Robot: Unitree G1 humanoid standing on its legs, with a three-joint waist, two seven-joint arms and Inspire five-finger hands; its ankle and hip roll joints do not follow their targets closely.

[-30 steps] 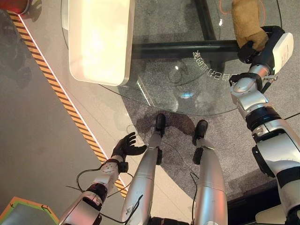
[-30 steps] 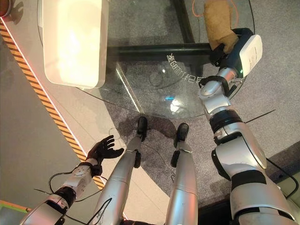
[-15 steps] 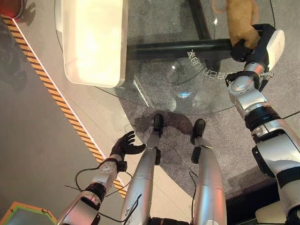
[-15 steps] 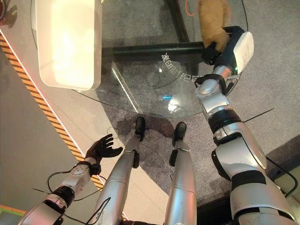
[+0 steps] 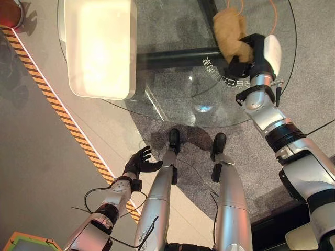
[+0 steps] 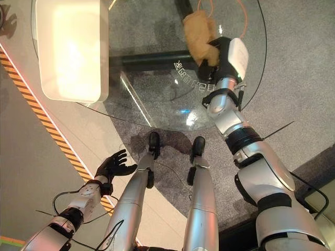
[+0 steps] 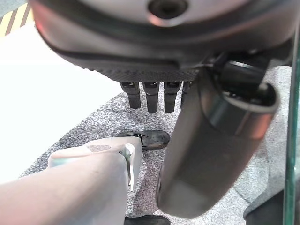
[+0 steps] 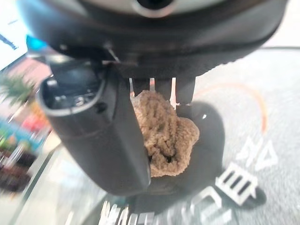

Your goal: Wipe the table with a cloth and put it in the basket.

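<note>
A tan cloth (image 5: 229, 30) is held bunched above the round glass table (image 5: 172, 86), near its right part. My right hand (image 5: 250, 52) holds the cloth up by its near end, fingers and thumb curled round it. Up close, the cloth (image 8: 161, 129) sits between the thumb (image 8: 103, 131) and the fingers. A long white basket (image 5: 99, 47) stands on the table's left side, a good way from the cloth. My left hand (image 5: 140, 163) hangs low beside the leg, below the table's edge, with its fingers (image 7: 150, 96) straight and holding nothing.
A dark bar (image 5: 172, 55) runs under the glass. White lettering (image 5: 222, 78) is printed on the glass just near the right hand. Orange-and-black striped tape (image 5: 63, 117) crosses the floor at the left. An orange loop (image 5: 273, 15) shows beyond the cloth.
My right hand has carried the cloth leftward above the glass, from beyond the lettering's right end to above its middle. The camera has also shifted slightly. The left hand has stayed still.
</note>
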